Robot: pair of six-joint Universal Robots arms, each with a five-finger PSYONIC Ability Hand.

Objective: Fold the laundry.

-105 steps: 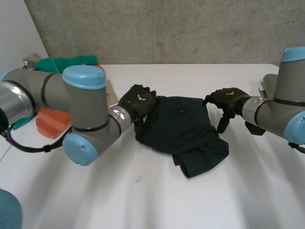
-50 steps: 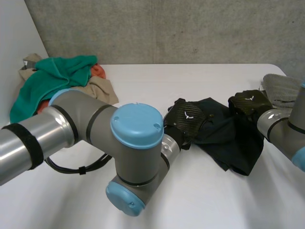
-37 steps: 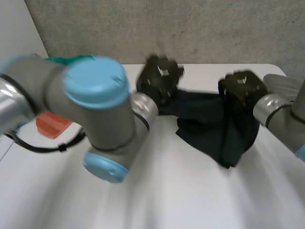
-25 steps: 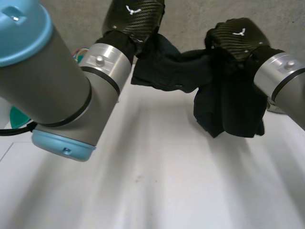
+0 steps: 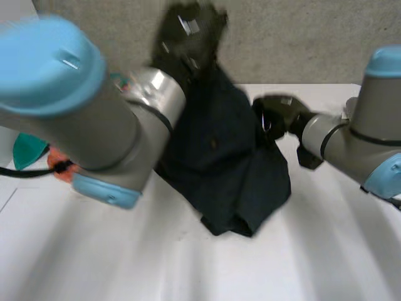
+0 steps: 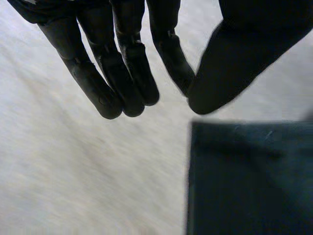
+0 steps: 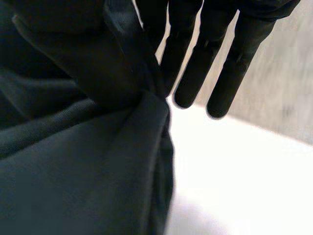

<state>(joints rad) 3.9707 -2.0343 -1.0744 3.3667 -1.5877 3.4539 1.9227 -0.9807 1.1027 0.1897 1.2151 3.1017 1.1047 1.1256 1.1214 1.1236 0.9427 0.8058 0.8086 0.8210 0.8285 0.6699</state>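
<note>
The left hand (image 5: 188, 31) is held high above the white table (image 5: 326, 263). A dark navy garment (image 5: 219, 163) hangs from it, with its lowest folds reaching down to the tabletop. In the left wrist view its fingers (image 6: 122, 83) are nearly straight and the thumb (image 6: 230, 58) is closed against the nearest one; the head view is blurred, but the cloth appears to be pinched there. The right hand (image 5: 279, 116), lower and at the garment's right edge, pinches a gathered fold between its thumb and straight fingers (image 7: 195, 63). A teal cloth (image 5: 26, 150) lies at the table's left side, partly hidden by the left arm.
</note>
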